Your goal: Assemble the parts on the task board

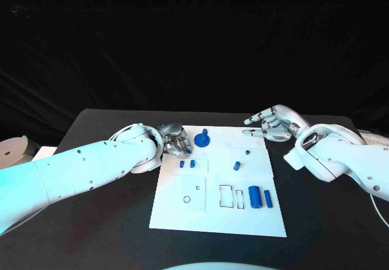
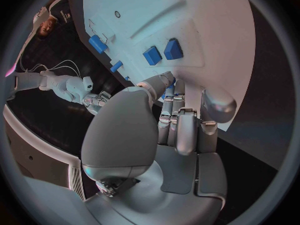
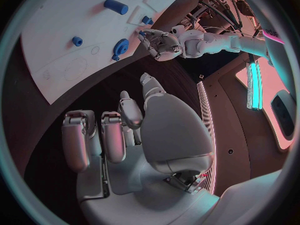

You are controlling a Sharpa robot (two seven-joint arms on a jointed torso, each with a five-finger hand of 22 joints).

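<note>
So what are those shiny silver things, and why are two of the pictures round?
The shiny things are a robot's two hands, on the ends of white arms. The square picture comes from a camera on the robot's head, looking down at a black table. Its left hand is at the edge of the flat white task board. Its right hand floats by the board's far corner with its fingers spread, holding nothing. The round pictures come from little cameras on each wrist, peeking over that hand's palm, so everything looks bendy. On the board lie small blue parts: a blue toothed gear, a blue cylinder and some little blue blocks. The left hand is holding a small blue part.
</note>
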